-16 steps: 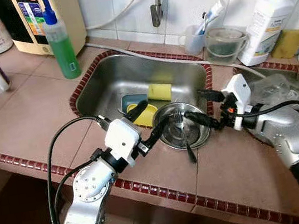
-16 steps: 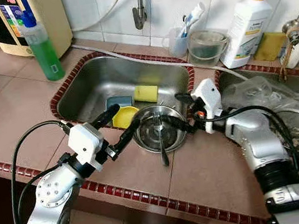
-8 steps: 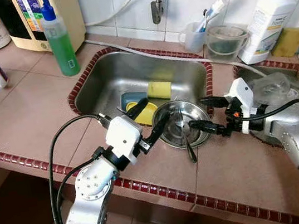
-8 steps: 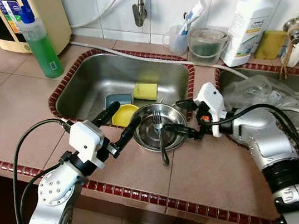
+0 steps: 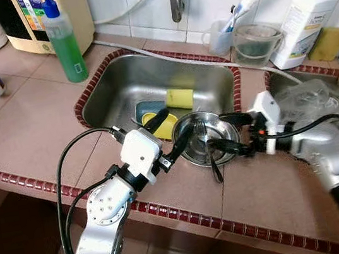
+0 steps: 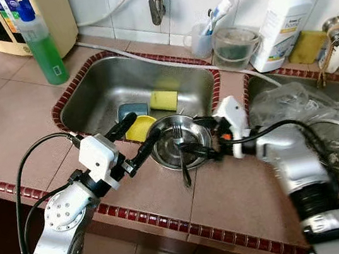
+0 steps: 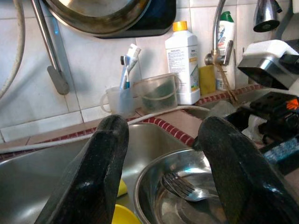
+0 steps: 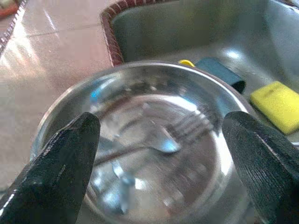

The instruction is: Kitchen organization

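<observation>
Both silver arms reach in over the front edge of the tiled desk (image 5: 23, 129) toward a steel bowl (image 5: 207, 144) that sits at the near right corner of the sink (image 5: 125, 86), its rim overlapping the sink's red-tiled border. The left hand (image 5: 169, 133) comes in from the left, forearm angled up from below, with its two black fingers spread wide: one lies over the sink beside a yellow dish (image 5: 160, 128), the other points at the bowl's near-left rim. The right hand (image 5: 225, 134) comes from the opposite side, forearm lying low across the desk, fingers also wide apart, one at the bowl's far right rim and the other reaching over the bowl's right side; whether either touches the metal cannot be told. Neither hand holds anything. The bowl is round, shiny and shallow, upright, with a fork (image 6: 180, 148) lying in it, tines in the bowl and the handle sticking out over the near rim onto the desk. In the right wrist view the fork (image 8: 159, 140) lies between the two fingertips. In the sink behind the bowl lie a yellow sponge (image 5: 180, 98) and a dark blue-grey piece (image 5: 148, 111) beside the yellow dish.
</observation>
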### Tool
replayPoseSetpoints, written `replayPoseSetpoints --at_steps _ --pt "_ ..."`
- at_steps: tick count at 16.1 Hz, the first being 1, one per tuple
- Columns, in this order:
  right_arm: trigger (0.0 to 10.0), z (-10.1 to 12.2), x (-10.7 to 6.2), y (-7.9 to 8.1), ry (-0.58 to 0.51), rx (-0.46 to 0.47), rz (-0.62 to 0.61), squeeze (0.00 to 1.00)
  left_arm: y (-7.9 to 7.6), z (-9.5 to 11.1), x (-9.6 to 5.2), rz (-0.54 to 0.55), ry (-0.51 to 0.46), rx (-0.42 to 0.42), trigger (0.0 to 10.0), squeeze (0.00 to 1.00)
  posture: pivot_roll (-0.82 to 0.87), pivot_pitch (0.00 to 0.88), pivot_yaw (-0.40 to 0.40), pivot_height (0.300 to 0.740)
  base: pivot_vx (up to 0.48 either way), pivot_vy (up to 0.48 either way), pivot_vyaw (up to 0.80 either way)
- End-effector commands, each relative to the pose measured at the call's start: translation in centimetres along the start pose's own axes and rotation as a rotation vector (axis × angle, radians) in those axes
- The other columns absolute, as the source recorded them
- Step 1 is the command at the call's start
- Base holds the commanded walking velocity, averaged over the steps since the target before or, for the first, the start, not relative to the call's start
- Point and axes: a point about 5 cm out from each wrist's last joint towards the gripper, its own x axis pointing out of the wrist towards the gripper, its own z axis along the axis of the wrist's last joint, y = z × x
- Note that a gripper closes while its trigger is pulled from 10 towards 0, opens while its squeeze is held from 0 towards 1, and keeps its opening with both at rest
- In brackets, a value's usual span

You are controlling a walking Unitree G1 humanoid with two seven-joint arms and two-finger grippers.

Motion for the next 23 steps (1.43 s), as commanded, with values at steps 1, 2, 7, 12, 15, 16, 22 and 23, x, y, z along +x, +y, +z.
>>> replayPoseSetpoints --at_steps 1,2,7,12,15,16,22,23 --pt "10.0 0.0 0.0 0.2 -0.020 0.017 -0.010 0.00 0.0 0.3 0.2 0.005 -0.008 -0.002 10.0 0.00 -0.07 0.185 -0.068 0.740 0.000 0.000 0.00" --pt "10.0 0.0 0.1 0.3 -0.026 0.022 -0.009 0.00 0.0 0.3 0.3 0.007 -0.008 -0.002 10.0 0.00 -0.07 0.188 -0.068 0.740 0.000 0.000 0.00" --pt "10.0 -0.9 0.7 2.2 -0.026 0.074 0.055 0.00 0.2 0.6 0.4 0.021 -0.016 0.001 10.0 0.00 -0.07 0.198 -0.069 0.740 0.000 0.000 0.00" --pt "10.0 -2.1 -0.2 4.7 0.016 0.124 0.142 0.00 0.6 0.7 0.6 0.034 -0.022 0.005 10.0 0.00 -0.08 0.203 -0.071 0.740 0.000 0.000 0.00" --pt "10.0 -2.1 -0.6 5.5 0.022 0.154 0.167 0.00 0.6 0.7 0.8 0.033 -0.027 0.004 10.0 0.00 -0.08 0.202 -0.070 0.740 0.000 0.000 0.00" --pt "10.0 -2.0 -0.8 5.7 0.024 0.157 0.172 0.00 0.6 0.7 0.9 0.032 -0.029 0.003 10.0 0.00 -0.09 0.201 -0.070 0.740 0.000 0.000 0.00" --pt "10.0 -1.9 -1.2 6.1 0.030 0.160 0.182 0.00 0.6 0.8 1.1 0.031 -0.033 0.003 10.0 0.00 -0.09 0.200 -0.068 0.740 0.000 0.000 0.00" --pt "10.0 -1.9 -1.2 6.1 0.030 0.160 0.182 0.00 0.6 0.8 1.1 0.031 -0.033 0.003 10.0 0.00 -0.09 0.200 -0.068 0.740 0.000 0.000 0.00"
